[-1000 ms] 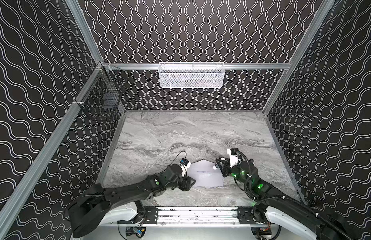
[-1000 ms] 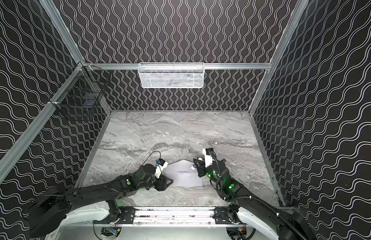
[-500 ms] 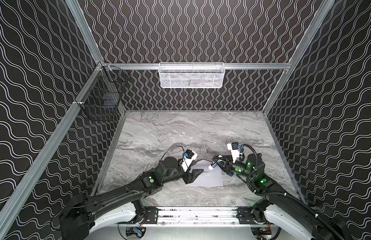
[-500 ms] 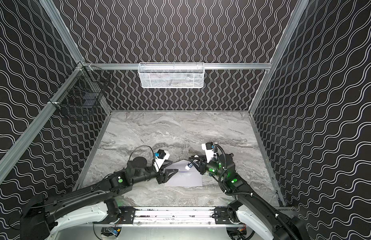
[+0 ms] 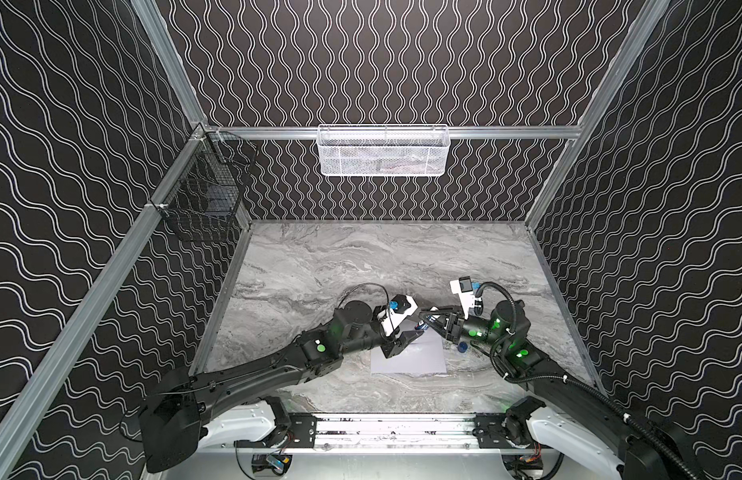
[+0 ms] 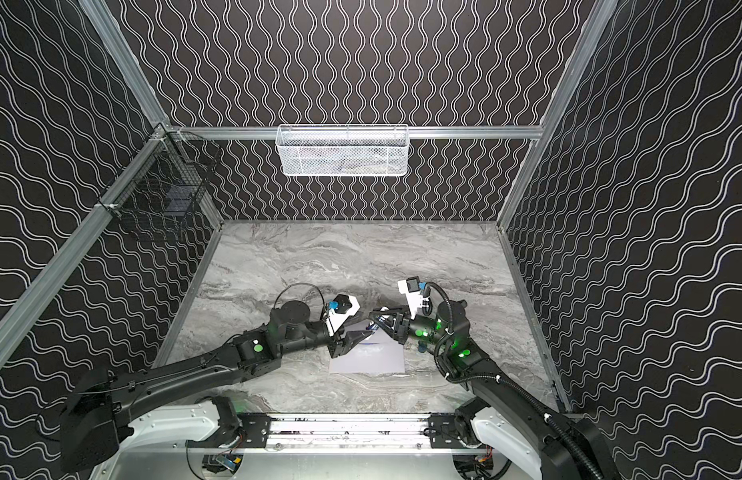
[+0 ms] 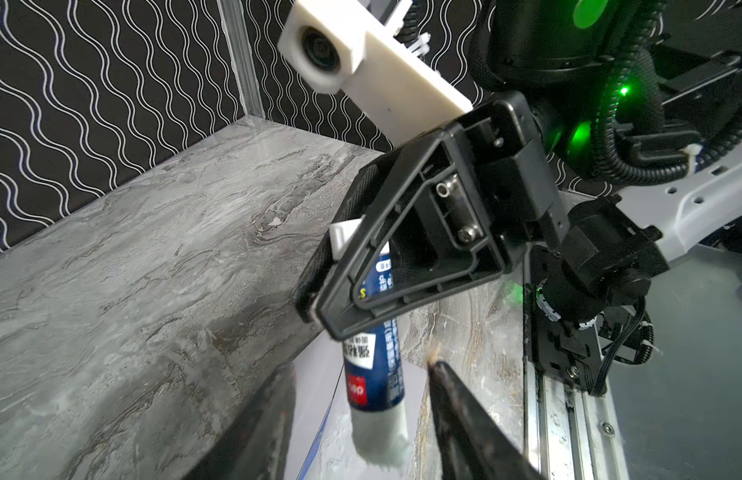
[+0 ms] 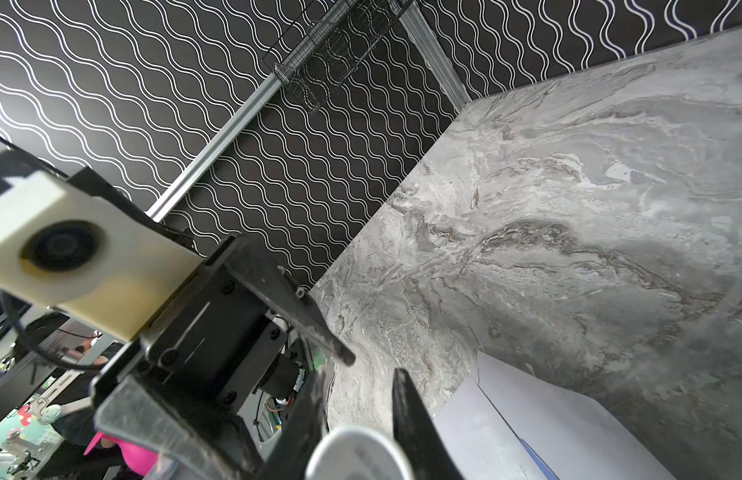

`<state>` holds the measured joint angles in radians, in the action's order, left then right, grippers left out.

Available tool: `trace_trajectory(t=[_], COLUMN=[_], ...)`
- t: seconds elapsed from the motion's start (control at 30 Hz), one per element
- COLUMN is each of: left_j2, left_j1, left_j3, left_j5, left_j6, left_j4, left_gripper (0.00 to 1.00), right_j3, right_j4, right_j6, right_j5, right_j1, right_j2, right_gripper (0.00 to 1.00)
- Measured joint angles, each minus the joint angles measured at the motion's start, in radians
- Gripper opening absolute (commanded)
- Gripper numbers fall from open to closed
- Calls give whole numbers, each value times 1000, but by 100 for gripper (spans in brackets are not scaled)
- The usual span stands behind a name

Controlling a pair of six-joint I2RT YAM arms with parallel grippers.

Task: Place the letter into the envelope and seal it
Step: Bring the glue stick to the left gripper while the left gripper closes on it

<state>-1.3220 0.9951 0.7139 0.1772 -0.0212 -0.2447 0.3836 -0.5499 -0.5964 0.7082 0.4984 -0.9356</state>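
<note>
Near the front middle of the grey marble-patterned table (image 5: 361, 257), in both top views, the pale grey-lavender paper envelope (image 5: 411, 359) lies flat, its far edge hidden under both tools. The left gripper (image 5: 407, 343) hangs over its far left corner and the right gripper (image 5: 424, 321) over its far edge. A small round blue cap (image 5: 463, 346) lies on the table just right of the envelope. From the left wrist, the right gripper is clamped round a blue-labelled plastic glue stick (image 7: 373, 365), roughly upright, its whitish end pointing down close above the envelope. The left gripper's two fingers stand apart on either side of that end without touching it, gripping nothing. From the right wrist, the stick's round upper end shows between the right fingers. Along a crease of the envelope a thin blue strip peeps out, most likely the border of the white paper letter (image 8: 535, 459), so the letter seems already tucked inside. Gluing looks to be the step in hand. Whether the flap is folded I cannot tell, and pressing it shut appears left to do.
</note>
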Motion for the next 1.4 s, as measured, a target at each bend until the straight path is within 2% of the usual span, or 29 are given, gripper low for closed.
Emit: trace_trajectory(t=[0.3, 0.6, 0.73, 1.0, 1.1, 1.4], left_j2=[-58, -58, -60, -46, -46, -56], left_j1=[1, -5, -5, -5, -5, -5], left_j3=[34, 51, 51, 36, 35, 67], left_j5=[27, -29, -38, -29, -20, -47], left_j6=[0, -35, -51, -51, -50, -52], left_j4=[21, 139, 156, 142, 132, 199], left_gripper=[37, 25, 25, 45, 46, 36], right_j3=[29, 85, 100, 156, 174, 195], right_j4=[10, 116, 142, 200, 201, 233], right_j6=[6, 112, 124, 138, 147, 175], right_j5=[-23, -150, -167, -165, -152, -141], right_j1=[62, 149, 161, 178, 179, 184], right_j2=[-37, -86, -99, -118, -128, -146], right_gripper=[0, 0, 0, 0, 0, 0])
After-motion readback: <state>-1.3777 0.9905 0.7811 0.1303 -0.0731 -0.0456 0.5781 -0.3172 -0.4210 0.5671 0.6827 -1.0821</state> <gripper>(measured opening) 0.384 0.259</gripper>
